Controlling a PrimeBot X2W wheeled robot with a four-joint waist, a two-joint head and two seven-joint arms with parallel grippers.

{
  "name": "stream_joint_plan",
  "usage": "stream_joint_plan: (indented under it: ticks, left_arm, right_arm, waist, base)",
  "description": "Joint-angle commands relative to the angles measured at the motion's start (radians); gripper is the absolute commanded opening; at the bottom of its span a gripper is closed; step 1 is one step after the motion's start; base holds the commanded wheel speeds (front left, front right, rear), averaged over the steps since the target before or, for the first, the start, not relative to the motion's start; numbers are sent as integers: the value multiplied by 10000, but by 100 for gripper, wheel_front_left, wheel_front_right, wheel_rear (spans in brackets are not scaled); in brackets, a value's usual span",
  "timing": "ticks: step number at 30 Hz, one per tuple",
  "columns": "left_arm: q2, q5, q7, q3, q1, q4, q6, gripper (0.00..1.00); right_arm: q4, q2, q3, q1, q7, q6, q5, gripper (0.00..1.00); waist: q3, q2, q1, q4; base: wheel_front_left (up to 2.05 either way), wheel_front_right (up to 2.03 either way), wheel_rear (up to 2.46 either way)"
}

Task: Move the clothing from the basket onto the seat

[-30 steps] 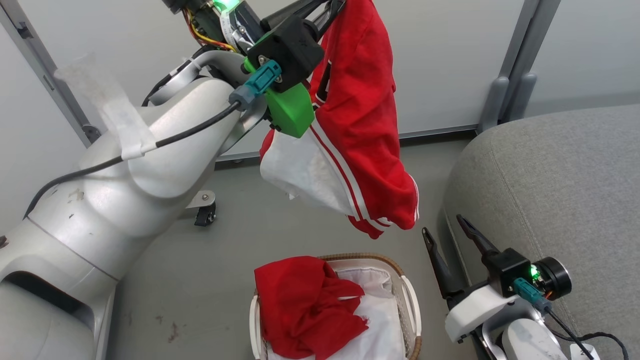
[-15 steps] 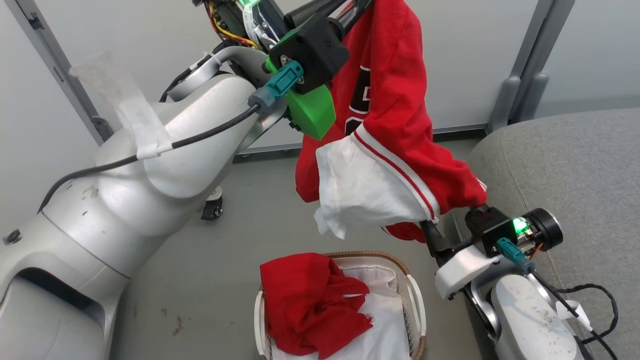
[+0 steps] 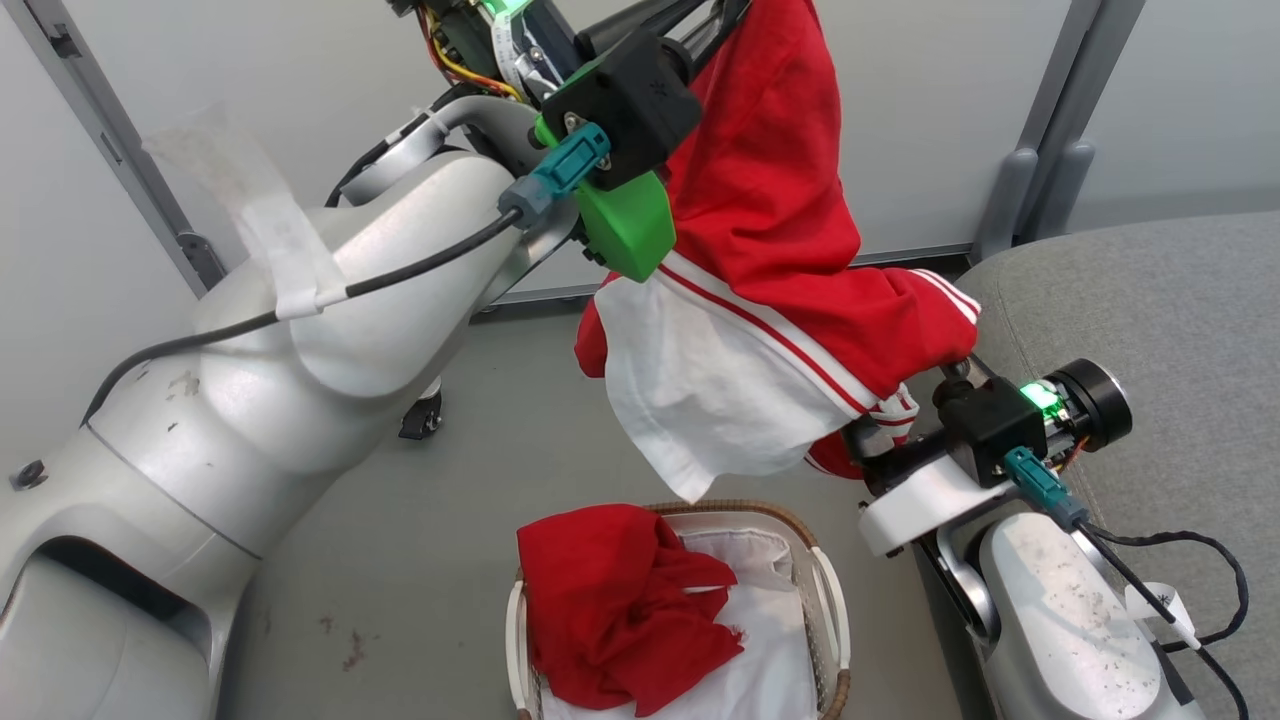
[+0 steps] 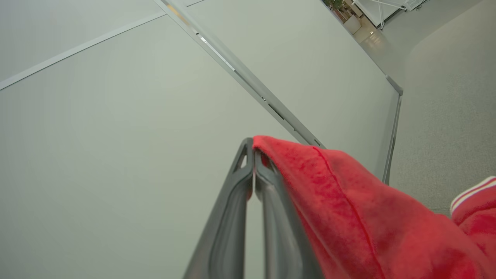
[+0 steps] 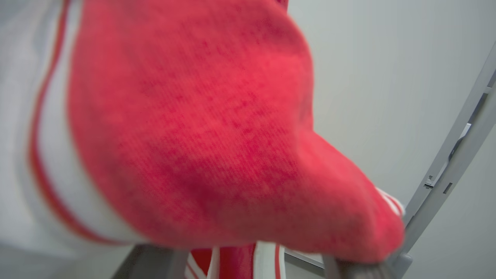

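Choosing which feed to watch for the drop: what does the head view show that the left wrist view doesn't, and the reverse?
Head view: the basket with the plain red garment in it, and the striped garment hanging from the left gripper with its lower part draped over the open right one. Left wrist view: the left gripper shut, red fabric pinched at its tips. Both: the striped garment, the pale wall panels, and probably the grey seat.
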Motion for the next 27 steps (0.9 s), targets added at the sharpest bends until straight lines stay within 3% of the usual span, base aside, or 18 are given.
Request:
stream_joint_plan:
  ticks: [1,5,7,8,9,10,27]
  left_arm:
    - [75,-40,5,-27,148,76,22,0]
    - [83,-105,5,-60,207,207,22,0]
    - [69,-161,5,-85,242,272,22,0]
    - [60,-182,5,-99,270,301,22,0]
    - [52,-196,5,-117,306,324,22,0]
    - [53,-216,5,-135,330,342,22,0]
    - [283,-613,5,-132,807,733,22,0]
  right_arm:
    - [-143,-37,59,25,-53,-10,58,100]
    - [-383,-40,269,59,-51,-10,127,100]
    - [-443,-39,329,-15,-51,-10,216,47]
    - [-463,-37,352,-74,-51,-10,253,32]
    - [-473,-36,390,-133,-51,-10,311,4]
    - [-497,-36,420,-185,-51,-10,340,0]
    - [-581,-37,453,-307,-51,-10,507,0]
  waist:
    - [7,0,0,-6]
    - [46,0,0,-28]
    - [68,0,0,-33]
    - [83,0,0,-32]
    - [95,0,0,-28]
    - [105,0,0,-25]
    - [254,0,0,2]
  base:
    - [0,0,0]
    - [0,0,0]
    - [0,0,0]
    - [0,0,0]
    - [0,0,0]
    - [0,0,0]
    - [0,0,0]
